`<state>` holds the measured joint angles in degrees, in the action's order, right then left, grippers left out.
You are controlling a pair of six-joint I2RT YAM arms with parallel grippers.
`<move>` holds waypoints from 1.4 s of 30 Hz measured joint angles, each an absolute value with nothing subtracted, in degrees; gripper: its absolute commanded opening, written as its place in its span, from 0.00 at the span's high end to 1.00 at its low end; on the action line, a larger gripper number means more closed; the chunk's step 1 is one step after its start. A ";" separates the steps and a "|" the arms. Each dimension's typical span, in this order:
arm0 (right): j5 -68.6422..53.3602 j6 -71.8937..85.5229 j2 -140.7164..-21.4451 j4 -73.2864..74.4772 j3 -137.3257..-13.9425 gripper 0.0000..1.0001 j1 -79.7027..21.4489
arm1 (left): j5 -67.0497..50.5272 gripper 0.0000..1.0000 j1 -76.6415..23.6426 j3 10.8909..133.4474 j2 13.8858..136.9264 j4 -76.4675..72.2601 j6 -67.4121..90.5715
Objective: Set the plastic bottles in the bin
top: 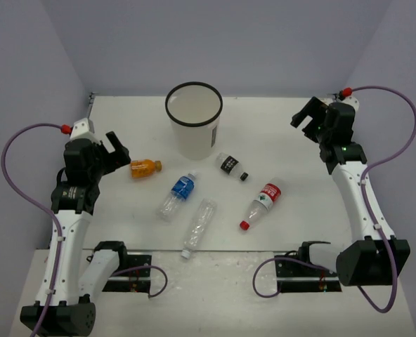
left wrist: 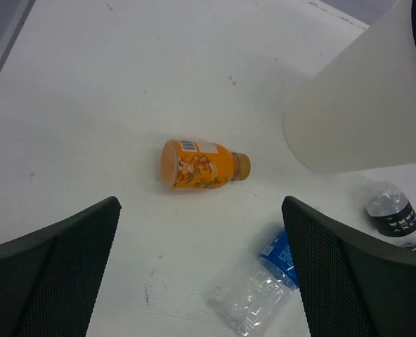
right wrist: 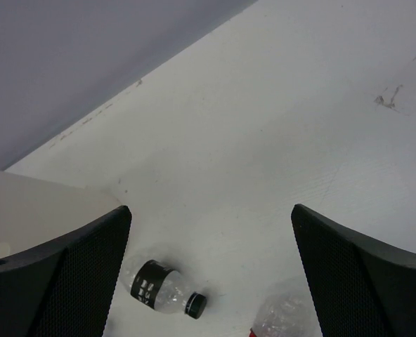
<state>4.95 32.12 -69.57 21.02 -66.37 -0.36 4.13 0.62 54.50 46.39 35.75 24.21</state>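
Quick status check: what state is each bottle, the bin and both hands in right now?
orange bottle: lying, capped
blue-labelled bottle: lying, capped
unlabelled bottle: lying, capped
red-labelled bottle: lying, capped
black-labelled bottle: lying, capped
bin: upright, no bottles inside
left hand: open, empty
right hand: open, empty

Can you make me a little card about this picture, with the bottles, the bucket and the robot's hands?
bottles: five, all lying on the table
kinds: orange bottle; blue-labelled bottle; unlabelled clear bottle; red-labelled bottle; black-labelled bottle
bin: white with a black rim, upright, behind the bottles
bottles in bin: none seen
left gripper: open, empty, looking at the orange bottle
right gripper: open, empty, at the table's right side
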 measured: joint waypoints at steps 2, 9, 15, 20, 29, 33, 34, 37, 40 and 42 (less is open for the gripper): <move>4.95 32.12 -69.63 20.93 -66.37 0.01 -0.36 | 4.35 0.00 0.62 54.50 46.39 35.75 24.21; 5.10 33.23 -69.22 21.62 -65.98 0.01 -0.36 | 4.70 0.00 0.62 54.50 46.39 35.75 24.21; 5.65 36.79 -64.05 26.40 -61.10 0.01 -0.36 | 4.45 0.00 0.62 53.80 46.33 35.66 24.23; 5.13 41.12 -53.13 30.92 -49.70 0.01 -1.23 | 3.75 0.00 0.62 52.67 46.37 35.66 24.23; 6.63 49.15 -47.78 38.56 -38.85 0.01 -18.75 | 2.45 0.00 0.62 51.51 46.22 35.57 24.23; 7.29 51.45 -51.94 36.82 -34.99 0.01 -19.90 | 2.07 0.00 0.62 51.41 45.94 35.52 24.21; 7.39 51.75 -53.45 36.02 -33.99 0.01 -19.92 | 2.00 0.00 0.62 51.32 45.84 35.48 24.21; 6.41 52.17 -58.26 31.96 -31.76 0.01 -19.92 | 1.85 0.00 0.62 50.84 45.53 35.46 24.21; 5.91 52.04 -63.07 26.91 -31.03 0.04 -20.08 | 1.76 0.00 0.62 50.73 45.50 35.44 24.21; 5.81 52.03 -65.78 24.63 -30.52 0.12 -20.14 | 1.73 0.00 0.62 50.72 45.50 35.44 24.21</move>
